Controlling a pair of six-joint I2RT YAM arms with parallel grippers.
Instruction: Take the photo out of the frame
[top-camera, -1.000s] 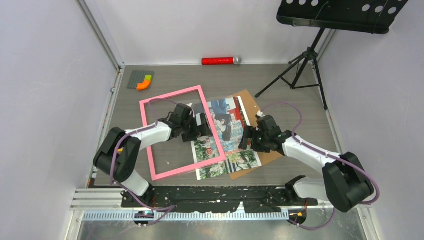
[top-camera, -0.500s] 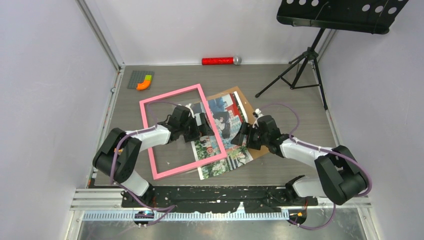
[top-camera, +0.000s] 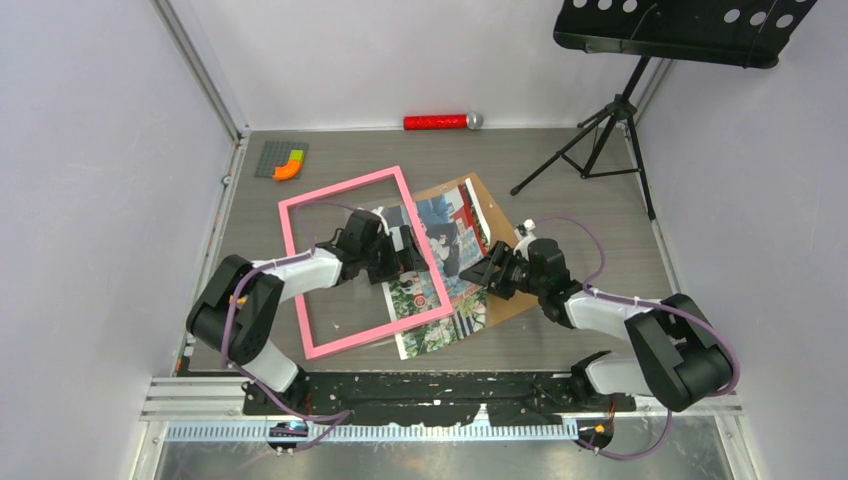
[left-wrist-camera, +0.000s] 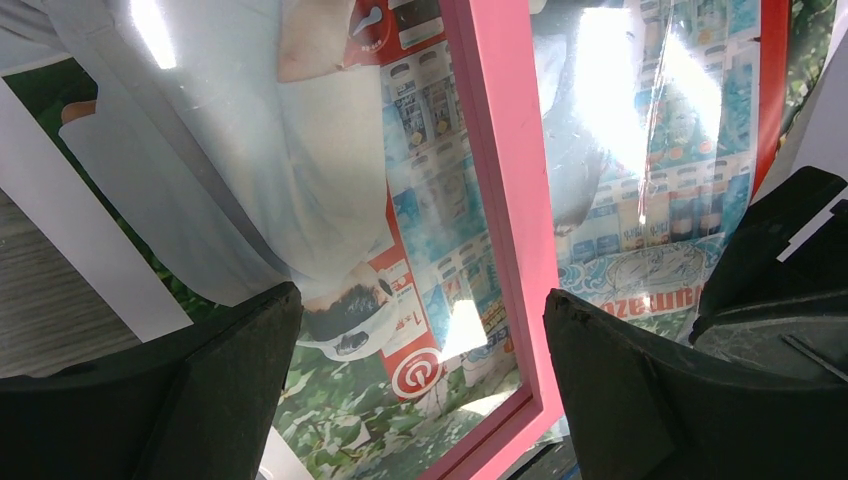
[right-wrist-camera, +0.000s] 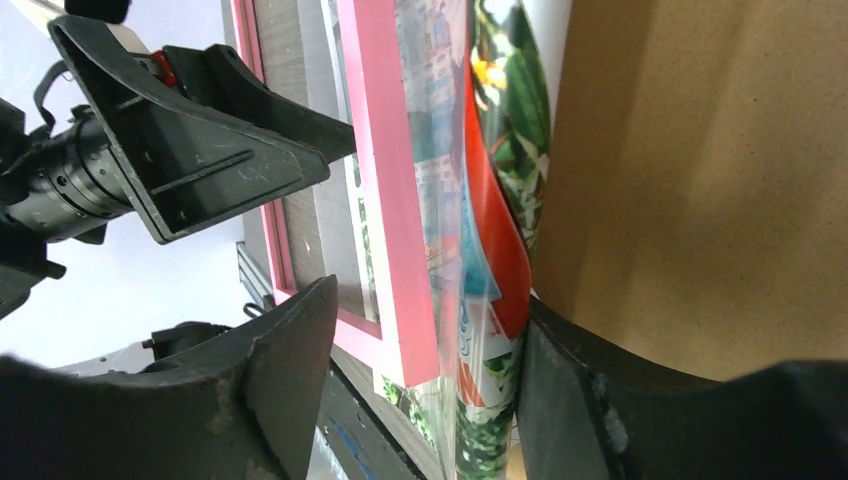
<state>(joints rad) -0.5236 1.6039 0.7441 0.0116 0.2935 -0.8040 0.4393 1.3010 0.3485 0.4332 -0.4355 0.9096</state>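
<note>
While the photo lies partly out of the pink frame, caught under its right rail and spilling rightward onto the brown backing board, the left claw is spread wide and the right is closing. The left gripper straddles that rail without clamping it. The right gripper brackets the photo's edge and what looks like a clear sheet together. Closing there would likely seize the photo's edge, not the frame, perhaps creasing the glossy print. The frame's opening holds only the photo's left strip; elsewhere the grey table shows through

Circled P-like sign on the photo, upside-down lettering beside it seemingly illegible
</note>
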